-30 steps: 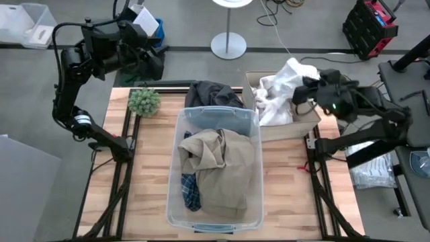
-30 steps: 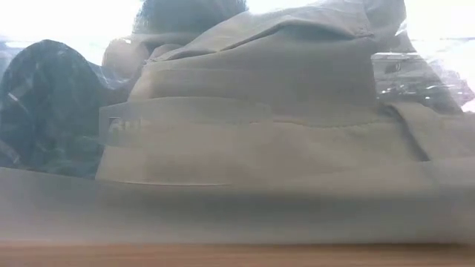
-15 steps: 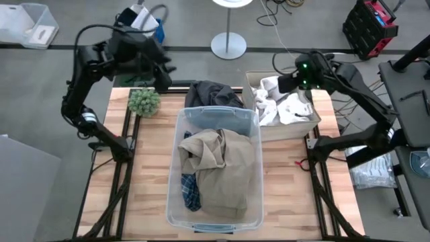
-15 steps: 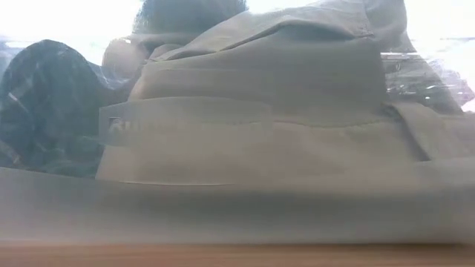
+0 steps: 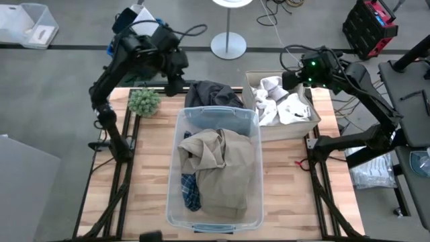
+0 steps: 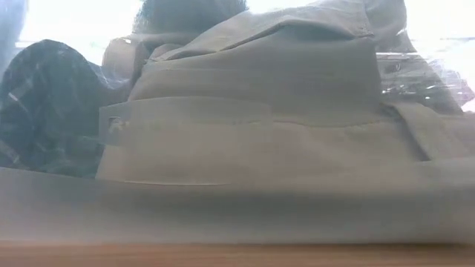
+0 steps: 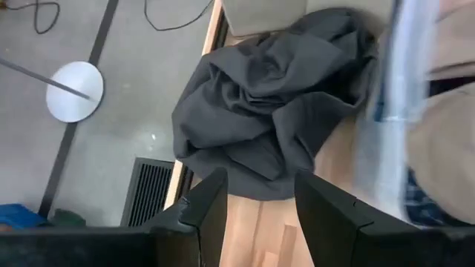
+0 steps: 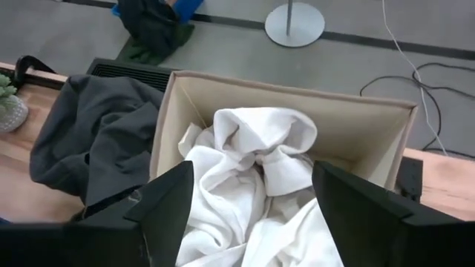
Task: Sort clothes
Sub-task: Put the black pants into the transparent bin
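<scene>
A dark grey piece [image 5: 213,93] [image 7: 274,111] lies crumpled on the table's far edge, behind a clear bin [image 5: 218,111]. In the bin lie a tan khaki piece [image 5: 225,165] [image 6: 260,111] and a blue-and-white plaid shirt [image 5: 190,191] [image 6: 44,111]. White pieces [image 5: 282,104] [image 8: 252,163] fill a beige box [image 5: 289,128] at the far right. My left gripper [image 5: 176,79] [image 7: 260,200] hangs open just left of the grey piece, and nothing is between its fingers. My right gripper [image 5: 290,77] [image 8: 252,193] stands wide open above the box, clear of the white pieces.
A small green plant [image 5: 144,101] stands at the table's far left corner, close under my left arm. Off the table's far edge are a lamp base [image 5: 228,46] and a floor grate [image 7: 152,193]. Bare wood shows on both sides of the bin.
My right gripper has opened and let go of a white piece that it held up over the box. That piece has fallen in with the other white pieces, and the gripper has drawn slightly toward the far edge. My left gripper has swung toward the table's right and down, toward the dark grey piece.
</scene>
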`<state>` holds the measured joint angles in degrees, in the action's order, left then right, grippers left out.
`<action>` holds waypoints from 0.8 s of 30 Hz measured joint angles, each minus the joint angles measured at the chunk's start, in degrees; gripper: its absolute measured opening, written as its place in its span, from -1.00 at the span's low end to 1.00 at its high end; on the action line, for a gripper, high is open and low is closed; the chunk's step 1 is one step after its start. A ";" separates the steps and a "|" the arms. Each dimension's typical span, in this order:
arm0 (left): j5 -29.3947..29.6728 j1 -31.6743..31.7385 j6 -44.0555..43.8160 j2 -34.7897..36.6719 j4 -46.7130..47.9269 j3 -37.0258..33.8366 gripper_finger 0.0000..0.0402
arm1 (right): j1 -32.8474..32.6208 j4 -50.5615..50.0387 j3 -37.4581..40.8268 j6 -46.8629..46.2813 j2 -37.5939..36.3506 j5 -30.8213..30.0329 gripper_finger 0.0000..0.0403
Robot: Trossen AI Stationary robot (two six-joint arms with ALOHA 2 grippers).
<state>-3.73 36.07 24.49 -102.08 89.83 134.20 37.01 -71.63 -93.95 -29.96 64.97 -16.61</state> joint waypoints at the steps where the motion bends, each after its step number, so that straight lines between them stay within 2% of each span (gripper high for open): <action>1: -1.02 1.50 1.27 -0.54 -0.29 -0.06 -0.32 | 0.00 -0.15 0.17 -0.40 0.00 0.13 0.34; 4: -5.93 6.74 3.36 -1.92 -1.93 -0.07 -0.32 | 0.00 -0.20 0.68 -1.51 0.17 0.22 0.31; 10: -19.63 17.35 3.05 -6.75 -4.66 -0.09 -0.32 | 0.00 -0.10 1.43 -2.40 0.46 0.31 0.31; 13: -28.85 21.01 6.08 -9.07 -1.87 -0.46 -0.32 | 0.00 -0.09 1.62 -2.43 0.46 0.24 0.34; 16: -37.25 23.12 9.63 -8.64 -0.65 -3.78 -0.32 | 0.00 -0.10 1.96 -3.19 0.46 0.14 0.36; 20: -37.41 22.60 11.87 -5.36 -3.52 -11.97 -0.32 | 0.00 -0.12 2.23 -3.47 0.49 0.14 0.35; 24: -35.86 20.58 15.23 -1.46 -6.15 -23.20 -0.32 | 0.00 -0.10 2.32 -3.43 1.12 0.11 0.32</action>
<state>-39.59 56.65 39.72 -103.55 83.68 110.99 37.01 -71.72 -91.64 -33.39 66.09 -16.49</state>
